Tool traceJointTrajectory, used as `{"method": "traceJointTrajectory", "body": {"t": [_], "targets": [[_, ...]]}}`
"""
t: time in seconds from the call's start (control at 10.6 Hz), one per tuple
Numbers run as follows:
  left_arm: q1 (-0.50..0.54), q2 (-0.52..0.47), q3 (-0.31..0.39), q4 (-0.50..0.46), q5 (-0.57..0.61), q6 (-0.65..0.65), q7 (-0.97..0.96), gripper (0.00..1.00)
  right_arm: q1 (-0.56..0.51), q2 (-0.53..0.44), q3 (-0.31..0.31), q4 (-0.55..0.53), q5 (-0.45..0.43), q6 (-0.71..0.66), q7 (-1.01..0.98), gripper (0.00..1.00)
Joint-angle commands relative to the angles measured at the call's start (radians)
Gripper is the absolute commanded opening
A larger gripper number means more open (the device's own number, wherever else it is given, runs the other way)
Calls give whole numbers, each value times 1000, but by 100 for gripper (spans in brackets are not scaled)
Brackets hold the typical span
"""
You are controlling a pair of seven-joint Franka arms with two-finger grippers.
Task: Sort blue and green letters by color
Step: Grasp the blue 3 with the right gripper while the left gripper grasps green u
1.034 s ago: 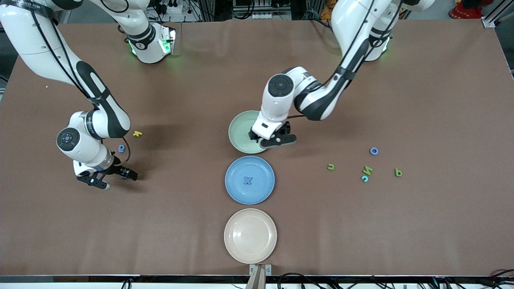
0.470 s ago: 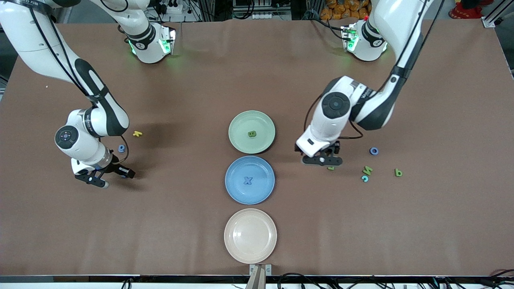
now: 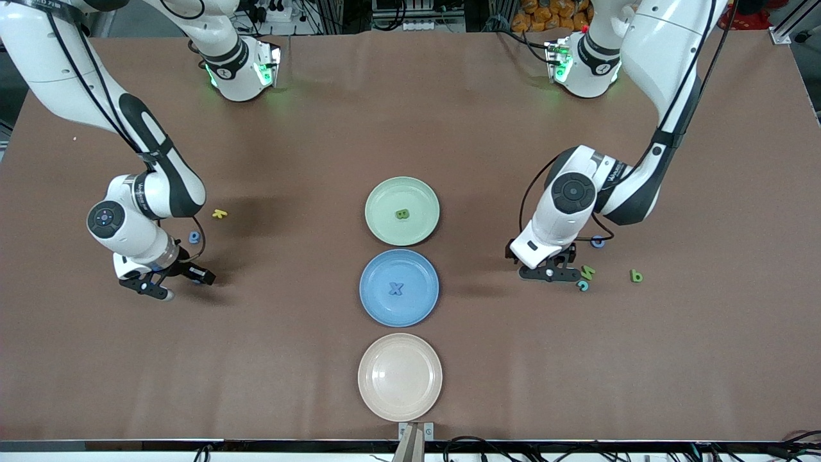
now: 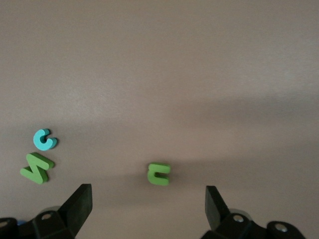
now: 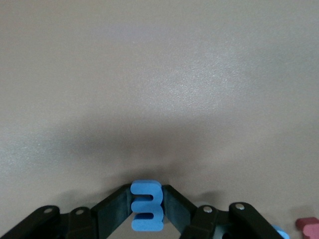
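My right gripper (image 3: 172,282) (image 5: 146,199) is shut on a blue letter (image 5: 146,206) down by the table, toward the right arm's end. My left gripper (image 3: 548,273) (image 4: 147,193) hangs open over a green letter (image 4: 159,174) that lies between and just ahead of its fingertips. Beside it lie a green letter N (image 3: 587,271) (image 4: 37,168), a teal letter c (image 3: 583,285) (image 4: 45,139), a green letter b (image 3: 635,276) and a blue letter o (image 3: 597,242). The green plate (image 3: 385,192) holds a green letter (image 3: 402,214). The blue plate (image 3: 378,301) holds a blue letter x (image 3: 396,289).
A beige plate (image 3: 399,376) stands nearest the front camera, in line with the other two plates. Another blue letter (image 3: 194,238) and a yellow letter (image 3: 220,213) lie close to the right arm. A red letter (image 5: 308,224) shows at the edge of the right wrist view.
The left arm swung from over the green plate toward its own end of the table, leaving a green letter in that plate. The right gripper shut on the blue letter.
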Motion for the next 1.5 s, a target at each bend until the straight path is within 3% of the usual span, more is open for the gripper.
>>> {"method": "traceJointTrajectory", "body": {"t": [0.0, 0.19, 0.28, 0.56, 0.94, 1.13, 1.41], "targets": [[68, 13, -13, -83, 28, 145, 71, 100, -13, -16, 12, 4, -21, -28, 6, 0], [78, 56, -14, -91, 28, 205, 77, 100, -11, -16, 12, 19, -18, -44, 6, 0], [80, 68, -16, -89, 26, 213, 77, 94, -11, -15, 14, 30, -17, -64, 7, 0], [80, 90, -16, -80, 25, 219, 79, 89, -8, -16, 16, 52, -9, -82, 7, 0], [77, 111, -16, -68, 25, 248, 79, 86, 78, -15, 19, 156, 133, -167, 48, 0], [74, 117, -16, -60, 25, 248, 80, 77, 146, -4, 17, 205, 196, -168, 108, 0], [74, 120, -16, -57, 23, 248, 82, 56, 266, -1, 14, 254, 242, -168, 231, 0]]}}
